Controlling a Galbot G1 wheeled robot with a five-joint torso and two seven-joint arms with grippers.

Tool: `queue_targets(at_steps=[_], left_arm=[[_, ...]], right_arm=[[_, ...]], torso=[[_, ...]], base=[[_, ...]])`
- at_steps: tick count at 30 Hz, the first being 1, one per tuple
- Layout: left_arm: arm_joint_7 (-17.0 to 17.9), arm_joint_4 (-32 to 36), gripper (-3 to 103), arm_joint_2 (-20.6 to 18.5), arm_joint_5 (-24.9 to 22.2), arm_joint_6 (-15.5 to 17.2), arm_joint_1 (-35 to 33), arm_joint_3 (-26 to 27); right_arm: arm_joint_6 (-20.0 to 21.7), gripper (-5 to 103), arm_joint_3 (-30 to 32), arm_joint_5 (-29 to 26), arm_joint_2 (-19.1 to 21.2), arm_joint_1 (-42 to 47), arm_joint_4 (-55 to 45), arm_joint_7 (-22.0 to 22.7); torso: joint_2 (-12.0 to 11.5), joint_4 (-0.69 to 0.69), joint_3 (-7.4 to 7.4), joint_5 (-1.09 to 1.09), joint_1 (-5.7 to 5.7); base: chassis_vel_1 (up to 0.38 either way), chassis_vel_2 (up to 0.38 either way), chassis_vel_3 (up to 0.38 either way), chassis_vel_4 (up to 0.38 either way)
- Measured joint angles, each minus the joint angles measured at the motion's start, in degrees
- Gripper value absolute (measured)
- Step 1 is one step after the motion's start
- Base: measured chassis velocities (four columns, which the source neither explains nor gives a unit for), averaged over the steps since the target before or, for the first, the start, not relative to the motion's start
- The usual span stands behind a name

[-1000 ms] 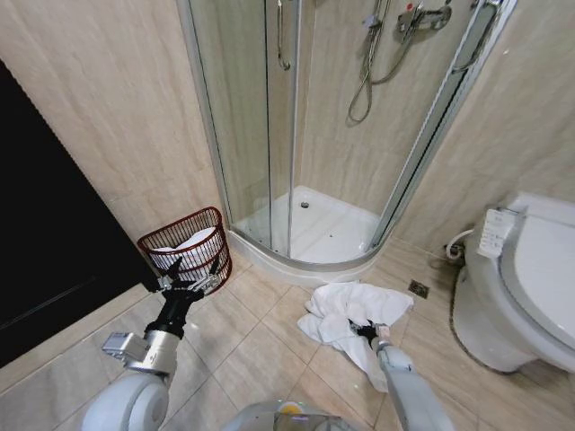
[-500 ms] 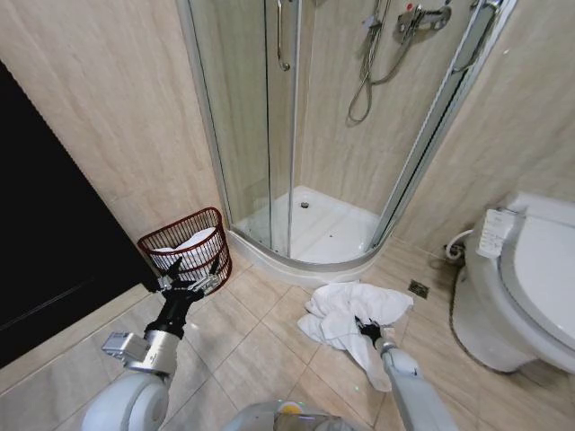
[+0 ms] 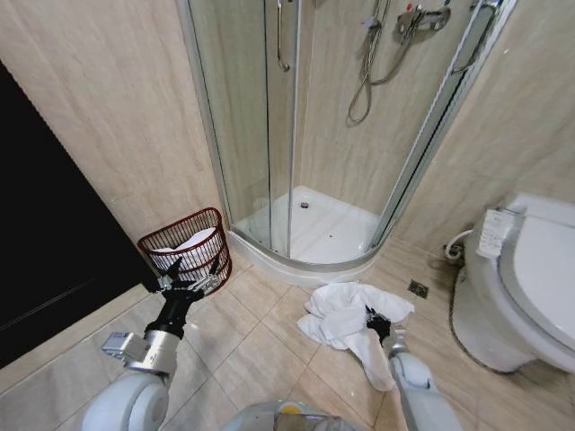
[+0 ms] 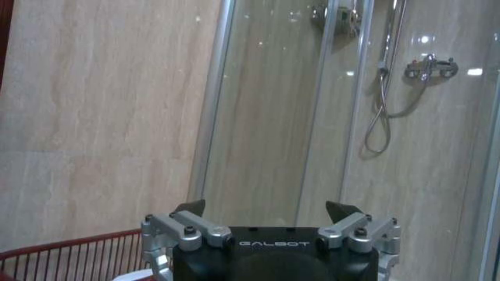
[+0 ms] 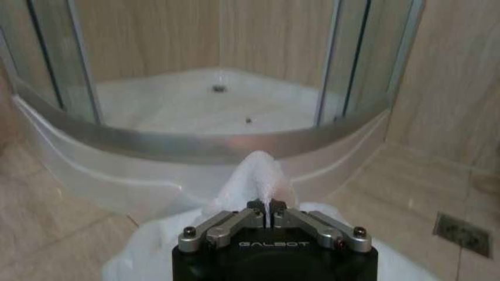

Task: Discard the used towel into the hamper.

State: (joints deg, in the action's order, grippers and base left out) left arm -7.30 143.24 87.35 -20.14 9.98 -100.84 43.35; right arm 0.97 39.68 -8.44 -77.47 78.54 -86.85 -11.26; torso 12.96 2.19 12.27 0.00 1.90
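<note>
The used towel [image 3: 346, 316], white and crumpled, lies on the tiled floor in front of the shower. My right gripper [image 3: 378, 322] is over its right part. In the right wrist view this gripper [image 5: 268, 206] is shut on a pinched peak of the towel [image 5: 259, 170] that stands up above the fingertips. The hamper [image 3: 187, 244], a dark red open-weave basket with white cloth inside, stands by the wall to the left of the shower. My left gripper [image 3: 182, 272] hovers open just in front of it, and its rim [image 4: 70, 248] shows beside the open left gripper [image 4: 266, 208].
A curved shower cubicle [image 3: 310, 229] with glass doors and a raised white base stands behind the towel. To the right is a toilet [image 3: 526, 287], with a floor drain [image 3: 419, 288] beside it. A dark doorway [image 3: 45, 233] is on the left.
My right gripper has shut on a fold of the towel and moved up. The left arm and the hamper have not moved.
</note>
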Motion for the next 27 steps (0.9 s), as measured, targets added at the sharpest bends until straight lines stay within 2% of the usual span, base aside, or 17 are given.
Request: queue_targets(at_steps=[5,14,18,23,27], left_arm=[[0.0,0.0,100,0.0,0.0,0.0,0.0,0.0],[0.0,0.0,100,0.0,0.0,0.0,0.0,0.0],[0.0,0.0,100,0.0,0.0,0.0,0.0,0.0],[0.0,0.0,100,0.0,0.0,0.0,0.0,0.0],[0.0,0.0,100,0.0,0.0,0.0,0.0,0.0]], right_arm=[[-1.8,2,1.0,-1.1,-0.1,3.6,-6.5,0.7],[-7.5,2,3.3,-3.7,0.0,9.9,-22.3,1.1],[-10.3,2,5.9,-5.7,0.5,11.6,-28.5,3.1],[-10.6,2,10.0,-10.1,2.3,11.9,-33.8,6.9],[-10.1,2,11.9,-12.1,3.5,11.1,-36.8,7.8]], torso=[[0.0,0.00,0.02,0.02,0.01],[0.1,0.00,0.04,-0.01,0.02],[0.1,0.01,0.05,0.01,0.03],[0.1,0.00,0.06,0.00,0.03],[0.1,0.01,0.07,0.01,0.03]], base=[[0.000,0.000,0.000,0.000],[0.000,0.000,0.000,0.000],[0.000,0.000,0.000,0.000],[0.000,0.000,0.000,0.000],[0.000,0.000,0.000,0.000]])
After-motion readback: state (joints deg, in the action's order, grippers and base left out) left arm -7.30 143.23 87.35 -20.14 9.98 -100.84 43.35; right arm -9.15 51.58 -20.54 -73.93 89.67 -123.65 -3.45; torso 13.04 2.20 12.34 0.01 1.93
